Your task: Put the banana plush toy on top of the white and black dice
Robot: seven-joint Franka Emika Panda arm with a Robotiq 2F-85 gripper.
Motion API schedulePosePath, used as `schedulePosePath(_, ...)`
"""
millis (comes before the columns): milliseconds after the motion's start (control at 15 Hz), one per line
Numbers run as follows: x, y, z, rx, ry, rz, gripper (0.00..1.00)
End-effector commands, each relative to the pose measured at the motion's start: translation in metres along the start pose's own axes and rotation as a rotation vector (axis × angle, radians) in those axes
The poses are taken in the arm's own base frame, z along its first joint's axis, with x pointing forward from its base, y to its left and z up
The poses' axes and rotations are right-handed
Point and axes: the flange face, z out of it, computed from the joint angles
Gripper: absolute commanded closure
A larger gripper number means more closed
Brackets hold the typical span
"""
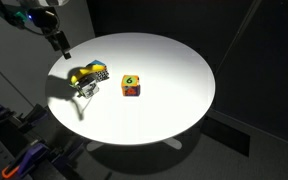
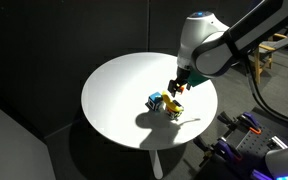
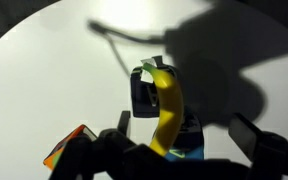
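Observation:
The banana plush toy (image 3: 166,112) is yellow and curved. In the wrist view it lies across the top of two cubes standing close together: a shaded cube that seems to be the white and black dice (image 3: 142,95) and a dark blue/teal cube (image 3: 191,148). The cluster shows in both exterior views, with the banana (image 1: 85,73) beside the dotted dice (image 1: 102,70), and again as the banana (image 2: 172,107) next to the teal cube (image 2: 155,100). My gripper (image 3: 189,130) is open and empty above the cluster, its fingers spread to either side of the banana. It also shows raised in both exterior views (image 1: 60,42) (image 2: 179,86).
A red and yellow cube marked "6" (image 1: 131,87) stands apart near the middle of the round white table (image 1: 174,70); it also shows in the wrist view (image 3: 69,150). The table edge is close to the cluster. The surroundings are dark.

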Motion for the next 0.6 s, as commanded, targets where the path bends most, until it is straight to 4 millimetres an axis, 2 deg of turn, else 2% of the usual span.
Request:
schedulePosePath(0, -0.012, -0.004, -0.026, 0.037, -0.029, -0.012, 0.0)
schedulePosePath(533, -0.017, -0.02, -0.084, 0.148, -0.016, -0.02, 0.0)
